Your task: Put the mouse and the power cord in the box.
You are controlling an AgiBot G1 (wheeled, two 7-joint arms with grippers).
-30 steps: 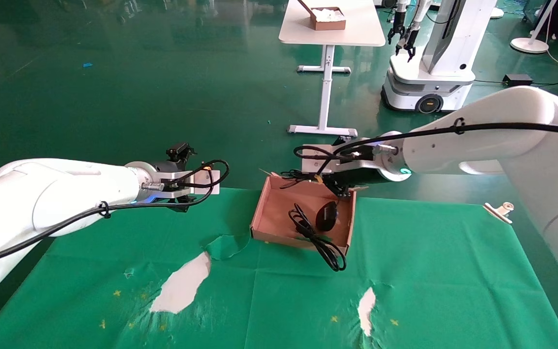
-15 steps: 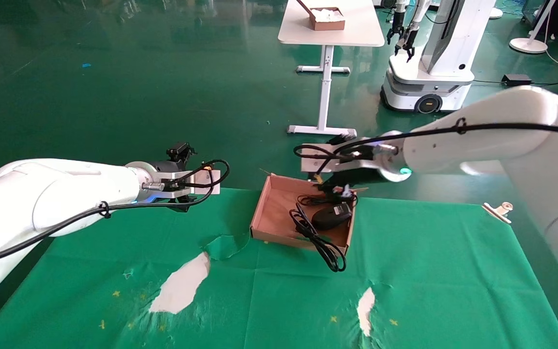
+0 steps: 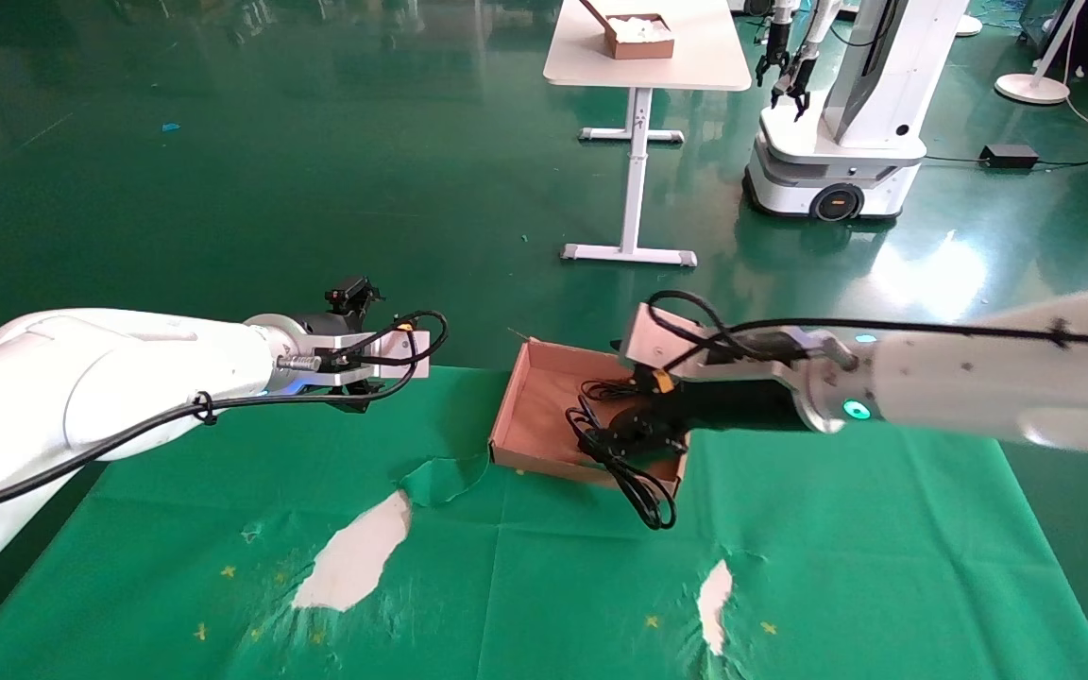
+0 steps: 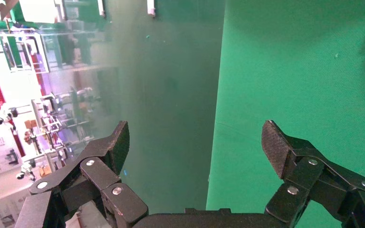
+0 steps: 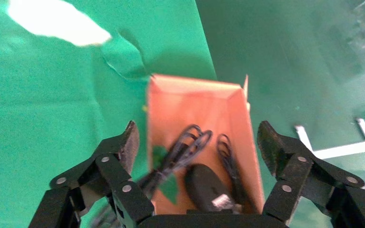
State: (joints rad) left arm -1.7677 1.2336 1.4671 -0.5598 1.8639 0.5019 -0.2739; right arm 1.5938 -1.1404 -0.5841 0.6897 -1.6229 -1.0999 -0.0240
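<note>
The reddish-brown box point(image 3: 544, 411) point(image 5: 195, 107) sits on the green cloth. Inside it lie the black mouse point(image 5: 208, 186), showing a pale label, and its thin cable point(image 5: 230, 159). The thick power cord point(image 3: 643, 496) point(image 5: 178, 154) lies partly in the box, and one loop hangs over the torn front edge onto the cloth. My right gripper point(image 3: 640, 433) point(image 5: 199, 137) hovers low over the box's right side, open and empty, and covers the mouse in the head view. My left gripper point(image 3: 355, 399) point(image 4: 196, 137) stays open over the table's far edge, well left of the box.
The green cloth has torn white patches point(image 3: 355, 552) point(image 3: 716, 590) near the front. Beyond the table, on the green floor, stand a white table point(image 3: 643, 71) with a smaller brown box point(image 3: 638, 36) and another robot point(image 3: 846, 113).
My right arm has swung toward the front, from the box's far right corner to low over its right side. The mouse turned over, label up. The left arm has not moved.
</note>
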